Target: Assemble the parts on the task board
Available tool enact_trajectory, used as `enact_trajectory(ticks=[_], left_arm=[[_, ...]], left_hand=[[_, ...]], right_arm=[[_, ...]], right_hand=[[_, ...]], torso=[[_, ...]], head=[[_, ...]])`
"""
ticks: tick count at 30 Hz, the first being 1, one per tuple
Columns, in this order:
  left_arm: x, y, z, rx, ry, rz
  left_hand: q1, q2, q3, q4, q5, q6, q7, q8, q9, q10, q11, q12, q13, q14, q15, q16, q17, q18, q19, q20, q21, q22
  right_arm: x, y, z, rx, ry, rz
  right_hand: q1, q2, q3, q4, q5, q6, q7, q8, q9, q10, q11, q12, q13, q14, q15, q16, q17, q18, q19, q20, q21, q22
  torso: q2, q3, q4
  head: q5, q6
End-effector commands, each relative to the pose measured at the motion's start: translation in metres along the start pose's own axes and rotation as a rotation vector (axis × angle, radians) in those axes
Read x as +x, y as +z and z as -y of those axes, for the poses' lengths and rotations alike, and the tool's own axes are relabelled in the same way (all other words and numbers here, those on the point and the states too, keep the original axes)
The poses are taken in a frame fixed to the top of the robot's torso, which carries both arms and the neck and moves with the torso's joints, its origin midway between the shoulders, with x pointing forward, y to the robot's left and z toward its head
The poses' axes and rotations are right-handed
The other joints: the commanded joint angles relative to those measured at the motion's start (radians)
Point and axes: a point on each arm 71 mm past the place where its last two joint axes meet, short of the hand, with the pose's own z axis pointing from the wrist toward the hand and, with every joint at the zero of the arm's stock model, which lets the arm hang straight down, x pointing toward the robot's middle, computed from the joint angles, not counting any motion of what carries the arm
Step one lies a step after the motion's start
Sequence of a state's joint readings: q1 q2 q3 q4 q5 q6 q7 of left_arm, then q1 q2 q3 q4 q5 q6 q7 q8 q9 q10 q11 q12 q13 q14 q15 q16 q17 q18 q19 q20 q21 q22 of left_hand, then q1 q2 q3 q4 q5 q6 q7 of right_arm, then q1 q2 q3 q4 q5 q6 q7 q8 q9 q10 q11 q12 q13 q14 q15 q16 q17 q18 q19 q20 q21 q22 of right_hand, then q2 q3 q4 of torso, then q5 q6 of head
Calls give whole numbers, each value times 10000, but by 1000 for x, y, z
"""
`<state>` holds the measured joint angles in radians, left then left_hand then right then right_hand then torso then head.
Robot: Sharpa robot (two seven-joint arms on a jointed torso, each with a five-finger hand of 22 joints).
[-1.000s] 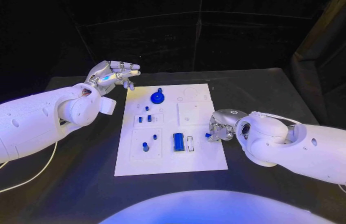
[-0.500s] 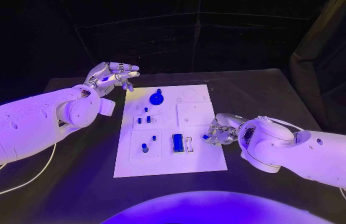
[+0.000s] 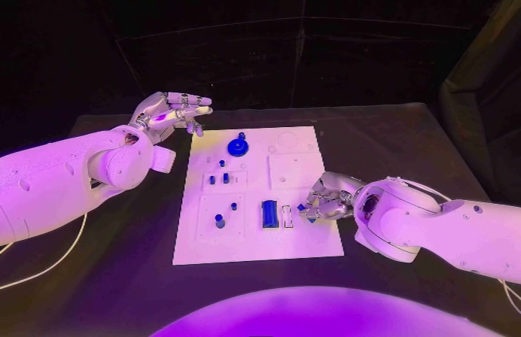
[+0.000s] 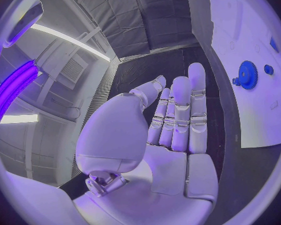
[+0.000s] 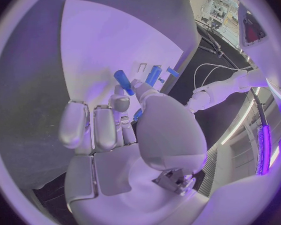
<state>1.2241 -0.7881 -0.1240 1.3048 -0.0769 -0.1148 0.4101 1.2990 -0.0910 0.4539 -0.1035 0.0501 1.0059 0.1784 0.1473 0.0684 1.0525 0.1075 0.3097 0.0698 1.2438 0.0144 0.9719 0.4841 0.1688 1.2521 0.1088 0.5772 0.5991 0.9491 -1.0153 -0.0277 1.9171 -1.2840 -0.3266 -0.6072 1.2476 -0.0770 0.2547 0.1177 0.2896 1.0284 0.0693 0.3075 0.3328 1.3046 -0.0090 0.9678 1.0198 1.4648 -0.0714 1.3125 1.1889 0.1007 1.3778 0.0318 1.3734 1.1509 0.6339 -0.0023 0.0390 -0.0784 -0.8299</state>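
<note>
The task board (image 3: pixel 257 239) lay flat in the middle of the black table (image 3: pixel 402 134), and everything else is placed from it. The right hand (image 3: pixel 324 198) hung over the board's right edge, about halfway along its length; its fingers were curled around a small blue peg (image 5: pixel 123 82), pinched between thumb and a finger, and the peg's free end pointed toward the board's surface; in the head view blue ends (image 3: pixel 303 207) showed on both sides of the fingertips, just right of a narrow white slot (image 3: pixel 287 216) in the board. Left of that slot a dark blue rectangular block (image 3: pixel 267 214) stood on the board; further left a short blue peg (image 3: pixel 218 220) sat in a square recess near the board's left side; above it, toward the board's far end, two small blue pieces (image 3: pixel 218 178) stood side by side. A round blue gear (image 3: pixel 238 147) lay near the board's far edge, and the same gear (image 4: pixel 247 75) appeared in the left wrist view, with a small blue knob (image 4: pixel 268 69) just beside it. The left hand (image 3: pixel 169 113) hovered off the board's far left corner, above the table, holding nothing; its fingers (image 4: pixel 179 110) were stretched nearly straight and close together, the thumb set apart from them.
</note>
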Motion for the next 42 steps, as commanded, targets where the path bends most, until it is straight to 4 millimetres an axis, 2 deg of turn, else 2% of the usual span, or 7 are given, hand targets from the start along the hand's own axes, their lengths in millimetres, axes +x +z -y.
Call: enact_trajectory(ticks=[1, 6, 16, 22, 35, 39, 42], left_arm=[[2, 1, 1, 56, -85, -131], [3, 1, 1, 56, -90, -144], [3, 0, 2, 57, -105, -175], [2, 0, 2, 55, -99, -157], [2, 0, 2, 59, -101, -158], [2, 0, 2, 56, -104, -164], [2, -1, 2, 53, -97, -149]], left_hand=[[-33, 84, 0, -24, 47, -63, 20, 37, -6, -70, -17, 31, -16, -69, -2, -2, -9, 132, -41, 8, -59, -17], [-33, 84, 0, -24, 47, -63, 20, 37, -6, -70, -17, 31, -16, -69, -2, -2, -9, 132, -41, 8, -59, -17], [-33, 84, 0, -24, 47, -63, 20, 37, -6, -70, -17, 31, -16, -69, -2, -2, -9, 132, -41, 8, -59, -17], [-33, 84, 0, -24, 47, -63, 20, 37, -6, -70, -17, 31, -16, -69, -2, -2, -9, 132, -41, 8, -59, -17], [-33, 84, 0, -24, 47, -63, 20, 37, -6, -70, -17, 31, -16, -69, -2, -2, -9, 132, -41, 8, -59, -17], [-33, 84, 0, -24, 47, -63, 20, 37, -6, -70, -17, 31, -16, -69, -2, -2, -9, 132, -41, 8, -59, -17], [-33, 84, 0, -24, 47, -63, 20, 37, -6, -70, -17, 31, -16, -69, -2, -2, -9, 132, -41, 8, -59, -17]], right_arm=[[2, 1, -5, -180, 381, -117], [6, 5, -12, -261, 410, -309], [11, 13, -20, -297, 444, -385], [13, 16, -23, -288, 345, -496], [15, 20, -23, -158, 75, -632], [15, 20, -24, -184, 45, -617], [15, 20, -25, -202, 27, -612]], right_hand=[[-207, -31, 77, 32, 104, 128, -17, 88, 37, 95, -18, 68, 43, 437, -66, 77, 56, -160, 97, 5, 73, 60], [-466, -79, 108, 119, 401, 241, -60, 134, 79, 184, -52, 148, 111, 451, -92, 130, 135, -175, 137, -18, 119, 142], [-560, -58, 132, 151, 472, 307, -86, 161, 104, 229, -72, 192, 153, 459, -107, 157, 174, -176, 140, -31, 126, 150], [-647, -56, 139, 176, 487, 372, -111, 188, 128, 294, -92, 293, 248, 461, -122, 169, 191, -178, 146, -44, 135, 166], [-1002, -105, 60, 312, 358, 443, -134, 208, 174, 366, -110, 354, 323, 459, -143, 174, 206, -181, 146, -70, 143, 178], [-1227, -214, -85, 389, 25, 452, -123, 205, 196, 374, -100, 346, 333, 452, -136, 158, 189, -179, 136, -69, 136, 164], [-1461, -334, -333, 468, 63, 460, -106, 204, 215, 379, -83, 344, 344, 448, -124, 150, 184, -178, 128, -61, 131, 155]], torso=[[5, 6, -18], [7, -7, -15], [9, -9, -10], [3, 2, -24], [-9, 4, -25], [-1, 3, -11], [-6, 5, -26]], head=[[42, -3], [45, -24], [94, -70], [115, -103], [105, -122], [84, -111], [103, -110]])
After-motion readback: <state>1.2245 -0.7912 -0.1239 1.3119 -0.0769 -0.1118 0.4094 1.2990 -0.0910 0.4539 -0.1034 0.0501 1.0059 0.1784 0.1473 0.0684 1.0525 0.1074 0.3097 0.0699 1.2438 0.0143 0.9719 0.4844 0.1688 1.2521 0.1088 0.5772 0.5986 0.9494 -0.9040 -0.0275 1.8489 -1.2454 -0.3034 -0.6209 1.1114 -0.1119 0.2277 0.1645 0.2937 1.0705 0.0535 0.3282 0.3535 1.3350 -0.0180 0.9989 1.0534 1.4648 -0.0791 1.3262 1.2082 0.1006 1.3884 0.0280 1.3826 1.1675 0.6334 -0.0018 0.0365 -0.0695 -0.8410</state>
